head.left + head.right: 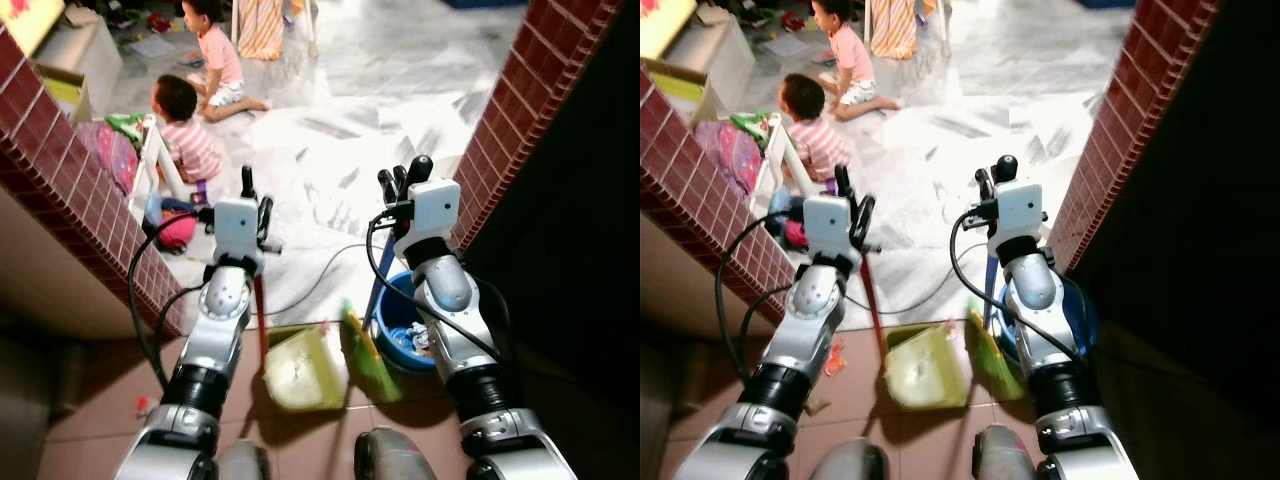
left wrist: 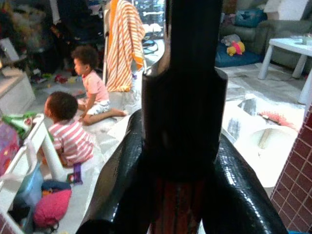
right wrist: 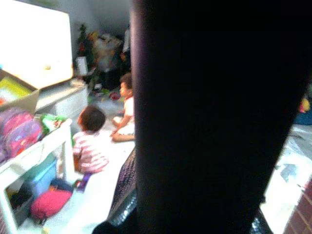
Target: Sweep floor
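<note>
Robot stands in a gap between 2 red brick walls (image 1: pixel 70 190), both arms raised fwd. Left gripper (image 1: pixel 255 200) is closed round a red-brown stick – the dustpan handle (image 1: pixel 261 320) – which runs down to a yellow-green dustpan (image 1: pixel 305 368) on the brown tile by the robot's feet. Right gripper (image 1: pixel 403 182) has its fingers clamped on the blue broom handle (image 1: pixel 377 290), which drops from it to a green broom head (image 1: pixel 368 352) just beside the dustpan. A blue bucket (image 1: pixel 400 345) w/ scraps in it sits under the right arm. Beyond, on pale marble floor (image 1: pixel 400 70), 2 people sit – 1 in a striped top (image 1: pixel 185 135), 1 in pink (image 1: pixel 215 55) – near a white shelf w/ toys (image 1: pixel 150 165).
</note>
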You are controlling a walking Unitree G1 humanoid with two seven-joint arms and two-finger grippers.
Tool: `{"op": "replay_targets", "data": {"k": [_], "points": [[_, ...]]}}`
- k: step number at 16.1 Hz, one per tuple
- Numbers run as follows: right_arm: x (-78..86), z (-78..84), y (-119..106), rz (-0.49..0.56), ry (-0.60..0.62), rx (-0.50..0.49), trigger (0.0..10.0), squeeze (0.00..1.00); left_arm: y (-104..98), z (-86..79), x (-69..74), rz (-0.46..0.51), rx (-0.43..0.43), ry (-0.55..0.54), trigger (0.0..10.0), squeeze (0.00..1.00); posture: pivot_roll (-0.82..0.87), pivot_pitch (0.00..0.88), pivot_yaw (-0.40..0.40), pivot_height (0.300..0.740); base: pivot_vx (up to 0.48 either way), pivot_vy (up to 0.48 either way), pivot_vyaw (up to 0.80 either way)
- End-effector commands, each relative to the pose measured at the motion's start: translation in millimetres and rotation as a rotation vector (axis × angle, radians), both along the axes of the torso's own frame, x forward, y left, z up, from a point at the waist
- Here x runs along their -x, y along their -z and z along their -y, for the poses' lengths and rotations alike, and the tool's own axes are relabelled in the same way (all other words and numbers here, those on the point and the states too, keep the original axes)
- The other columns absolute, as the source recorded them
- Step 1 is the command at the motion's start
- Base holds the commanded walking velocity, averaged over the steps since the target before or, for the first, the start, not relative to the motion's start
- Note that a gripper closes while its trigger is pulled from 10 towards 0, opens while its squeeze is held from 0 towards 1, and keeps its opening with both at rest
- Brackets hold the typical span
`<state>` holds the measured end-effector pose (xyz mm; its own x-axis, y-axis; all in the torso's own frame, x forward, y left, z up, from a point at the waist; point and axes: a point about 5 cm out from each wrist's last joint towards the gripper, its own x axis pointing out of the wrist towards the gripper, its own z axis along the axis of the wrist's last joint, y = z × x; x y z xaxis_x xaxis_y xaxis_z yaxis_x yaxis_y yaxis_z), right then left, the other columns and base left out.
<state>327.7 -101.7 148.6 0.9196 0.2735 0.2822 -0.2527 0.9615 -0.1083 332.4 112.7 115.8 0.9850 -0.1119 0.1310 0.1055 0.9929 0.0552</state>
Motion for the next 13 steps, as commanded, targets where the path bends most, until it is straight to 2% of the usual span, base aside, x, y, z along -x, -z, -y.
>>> {"op": "replay_targets", "data": {"k": [1,3,8,10,13], "points": [[-0.4,-7.9,-14.4,0.065,-0.031,-0.006,10.0,0.00,-4.3,-10.8,-0.2,0.032,-0.032,-0.036,10.0,0.00,-0.10,0.075,0.012,0.740,0.000,0.000,0.00],[-0.5,-8.0,-13.0,0.060,-0.032,-0.005,10.0,0.00,-4.8,-13.5,-1.1,0.041,-0.065,-0.060,10.0,0.00,-0.10,0.084,0.013,0.740,0.000,0.000,0.00],[0.5,-7.6,-9.3,0.040,-0.033,-0.005,10.0,0.00,-6.2,-17.9,-3.5,0.038,-0.070,-0.084,10.0,0.00,-0.10,0.099,0.009,0.740,0.000,0.000,0.00],[0.9,-11.4,-6.2,0.012,-0.070,-0.011,10.0,0.00,-3.9,-18.2,-3.8,0.032,-0.087,-0.106,10.0,0.00,-0.11,0.104,0.006,0.740,0.000,0.000,0.00],[2.3,-15.3,-4.1,-0.001,-0.095,-0.018,10.0,0.00,-2.0,-18.1,-4.9,0.073,-0.124,-0.143,10.0,0.00,-0.11,0.110,0.006,0.740,0.000,0.000,0.00]]}}
